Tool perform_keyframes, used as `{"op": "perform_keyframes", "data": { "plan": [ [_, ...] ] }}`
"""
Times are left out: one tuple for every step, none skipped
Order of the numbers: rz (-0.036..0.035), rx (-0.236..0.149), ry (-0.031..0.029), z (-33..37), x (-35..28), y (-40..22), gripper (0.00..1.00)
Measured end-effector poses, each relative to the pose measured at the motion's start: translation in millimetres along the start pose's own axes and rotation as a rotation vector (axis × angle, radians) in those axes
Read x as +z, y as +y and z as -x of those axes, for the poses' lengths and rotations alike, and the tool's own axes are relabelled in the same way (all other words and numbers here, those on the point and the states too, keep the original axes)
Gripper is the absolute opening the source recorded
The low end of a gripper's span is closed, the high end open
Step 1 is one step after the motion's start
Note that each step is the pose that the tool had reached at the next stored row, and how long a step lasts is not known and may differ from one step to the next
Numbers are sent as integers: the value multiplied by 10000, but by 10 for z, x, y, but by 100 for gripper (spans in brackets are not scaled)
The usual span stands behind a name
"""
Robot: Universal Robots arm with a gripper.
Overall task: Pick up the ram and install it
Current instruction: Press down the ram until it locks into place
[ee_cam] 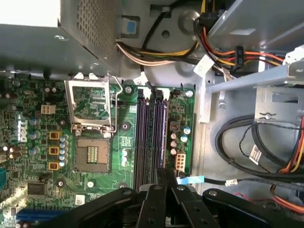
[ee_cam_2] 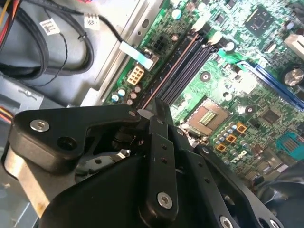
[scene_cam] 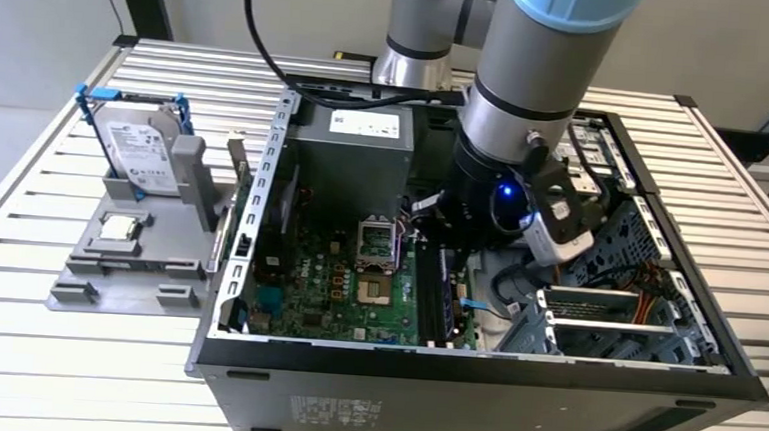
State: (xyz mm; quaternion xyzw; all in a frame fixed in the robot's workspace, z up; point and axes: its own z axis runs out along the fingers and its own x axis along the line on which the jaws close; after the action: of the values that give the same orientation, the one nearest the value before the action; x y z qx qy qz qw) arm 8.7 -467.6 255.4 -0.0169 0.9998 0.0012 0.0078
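Observation:
My gripper (scene_cam: 453, 242) is down inside the open computer case (scene_cam: 241, 267), over the memory slots (ee_cam: 151, 137) of the green motherboard (scene_cam: 313, 291). Its black fingers (ee_cam: 160, 183) are drawn close together in both wrist views, and a thin dark board, the ram (scene_cam: 436, 287), sits edge-on in its slot, with the empty fingertips at one end of it. A pale latch at the slot's end pokes out at the fingertips. The slots lie just beside the empty processor socket (ee_cam: 91, 156). How deep the ram sits in its slot is hidden by the fingers.
A grey parts tray (scene_cam: 128, 270) at the exterior view's left holds the silver hard drive (scene_cam: 141, 156) and a small square chip (scene_cam: 119, 226). Inside the case, cable bundles (ee_cam: 247, 152), the power supply (scene_cam: 362, 139) and a drive cage (scene_cam: 606, 319) crowd the gripper.

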Motion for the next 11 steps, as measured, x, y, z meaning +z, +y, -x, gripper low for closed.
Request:
{"op": "perform_keyframes", "data": {
  "plan": [
    [3,-145,1,0,0,0,0],
    [7,-320,2,0,0,0,0],
    [9,-499,2,0,0,0,0],
    [11,-614,3,0,0,0,0],
    [11,-643,3,0,0,0,0],
    [11,-644,3,0,0,0,0],
    [11,-644,2,0,0,0,0],
    [13,-656,2,0,0,0,0],
    [18,-734,3,0,0,0,0],
    [28,-866,3,0,-1,-1,0],
    [41,-983,2,2,-1,-1,0]
  ]
}}
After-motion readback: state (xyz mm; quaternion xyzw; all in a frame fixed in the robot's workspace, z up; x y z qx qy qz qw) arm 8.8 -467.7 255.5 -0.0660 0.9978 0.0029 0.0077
